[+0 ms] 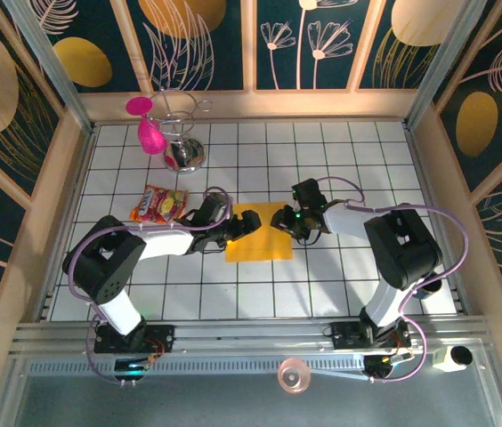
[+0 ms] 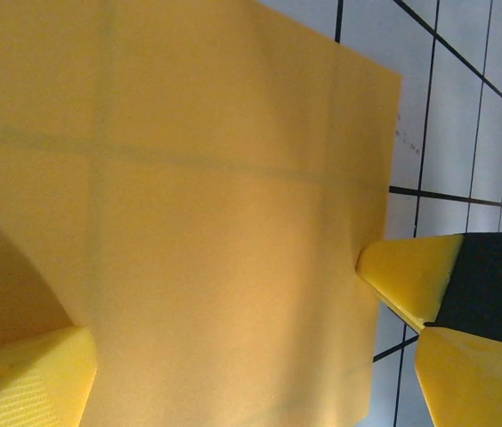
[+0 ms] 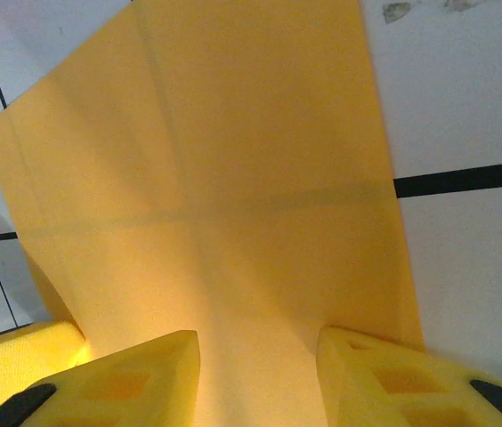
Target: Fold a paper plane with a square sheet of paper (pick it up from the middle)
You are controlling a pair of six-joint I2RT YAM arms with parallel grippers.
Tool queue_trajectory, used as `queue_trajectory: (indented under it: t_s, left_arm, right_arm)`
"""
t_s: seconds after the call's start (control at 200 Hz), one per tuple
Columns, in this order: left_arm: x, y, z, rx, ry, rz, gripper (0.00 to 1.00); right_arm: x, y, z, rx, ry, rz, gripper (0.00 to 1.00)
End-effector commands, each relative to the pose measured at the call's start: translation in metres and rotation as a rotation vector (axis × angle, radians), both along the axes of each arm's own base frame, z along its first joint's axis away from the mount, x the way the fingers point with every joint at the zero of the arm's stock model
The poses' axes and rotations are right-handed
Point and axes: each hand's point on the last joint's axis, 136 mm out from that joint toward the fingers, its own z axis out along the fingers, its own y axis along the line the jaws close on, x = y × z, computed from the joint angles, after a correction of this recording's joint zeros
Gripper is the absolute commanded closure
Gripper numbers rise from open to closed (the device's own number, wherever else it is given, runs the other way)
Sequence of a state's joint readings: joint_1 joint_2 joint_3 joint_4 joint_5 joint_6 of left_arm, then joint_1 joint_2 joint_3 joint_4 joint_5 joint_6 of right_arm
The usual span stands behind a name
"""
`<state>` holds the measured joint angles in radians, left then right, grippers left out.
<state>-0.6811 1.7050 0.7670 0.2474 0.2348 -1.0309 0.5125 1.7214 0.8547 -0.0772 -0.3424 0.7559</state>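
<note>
The square sheet of paper [image 1: 260, 238] is plain orange-yellow and lies flat on the white tiles at the table's middle. My left gripper [image 1: 238, 227] reaches over its left edge, my right gripper [image 1: 287, 221] over its upper right part. In the left wrist view the sheet [image 2: 215, 178] spreads under my left gripper [image 2: 242, 329], which is open wide, one finger [image 2: 28, 382] at the lower left. In the right wrist view my right gripper [image 3: 258, 342] is open, both fingertips set down on the sheet [image 3: 224, 160], which bows up slightly between them. No paper plane is in view.
A red-and-yellow snack packet [image 1: 160, 205] lies left of the sheet, close to the left arm. A pink vase [image 1: 149, 133] and a silver wire stand [image 1: 185, 153] are at the back left. Wooden walls [image 1: 429, 169] ring the tiled table [image 1: 358, 151].
</note>
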Motion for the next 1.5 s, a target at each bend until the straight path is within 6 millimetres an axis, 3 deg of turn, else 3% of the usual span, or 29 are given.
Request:
queue_trajectory:
  t_s: [0.0,0.38,0.746,1.081,1.216,1.301,1.327,1.497]
  left_arm:
    - [-0.004,0.002,-0.019,0.027,0.047,0.011,0.08]
    - [-0.005,0.006,-0.014,0.029,0.030,0.021,0.06]
    - [-0.006,0.015,-0.029,0.114,0.054,0.019,0.17]
    - [-0.008,0.025,-0.038,0.176,0.059,0.027,0.42]
    - [-0.004,0.026,-0.031,0.180,0.029,0.032,0.53]
    - [0.000,0.027,-0.025,0.181,-0.004,0.032,0.58]
    - [0.003,0.025,-0.011,0.160,-0.037,0.031,0.59]
    - [0.011,0.009,0.034,0.039,-0.151,-0.023,0.64]
  right_arm:
    - [-0.007,-0.001,-0.016,-0.019,0.035,0.017,0.60]
    - [-0.009,0.022,-0.012,0.099,0.052,0.052,0.65]
    - [-0.017,0.050,-0.008,0.211,0.077,0.093,0.74]
    - [-0.017,0.056,0.003,0.281,0.051,0.102,0.75]
    - [-0.014,0.052,0.018,0.303,-0.005,0.093,0.75]
    - [0.002,0.031,0.034,0.311,-0.075,0.039,0.74]
    - [0.004,0.026,0.038,0.310,-0.096,0.030,0.73]
    - [0.017,-0.009,0.071,0.322,-0.237,-0.022,0.68]
